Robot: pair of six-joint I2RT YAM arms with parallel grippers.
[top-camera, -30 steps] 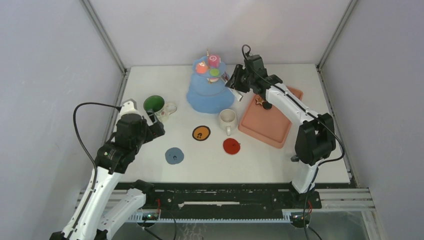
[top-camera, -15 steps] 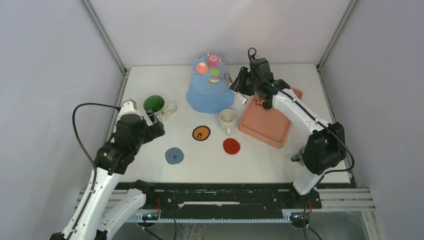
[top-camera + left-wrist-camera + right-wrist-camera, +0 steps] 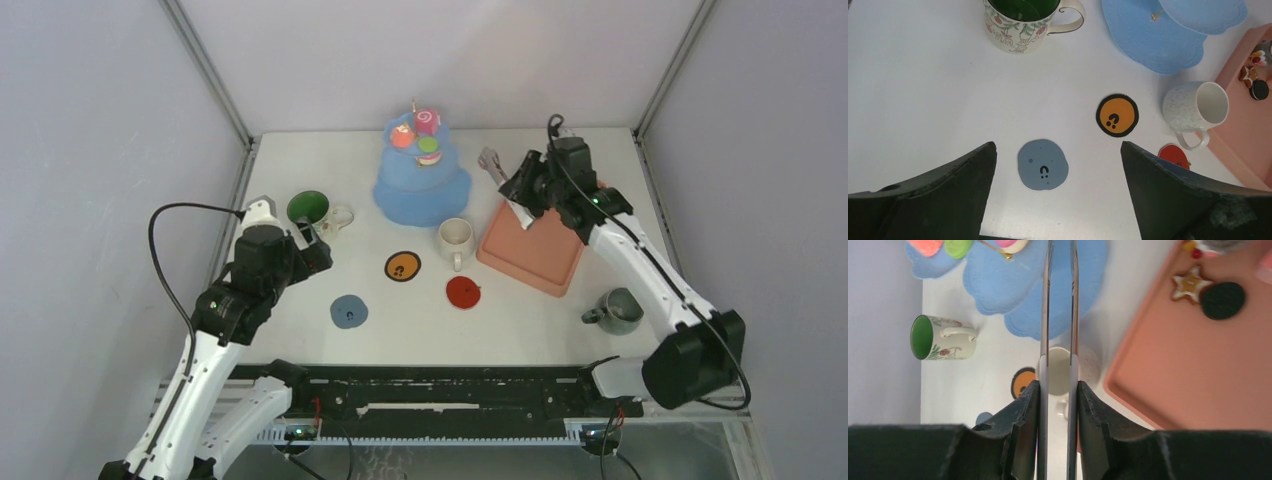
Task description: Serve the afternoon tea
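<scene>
Right claw [image 3: 1058,388] grips tongs [image 3: 1045,300], cream mug [image 3: 1058,371] beyond.

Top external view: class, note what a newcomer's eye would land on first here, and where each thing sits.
The blue tiered stand at the back middle stands out, with pink, red and green pastries on its upper tier. Just right of it, the right hand grips metal tongs near the far corner of the salmon-pink tray. In front lie an orange coaster, a blue coaster and a red coaster.
</scene>
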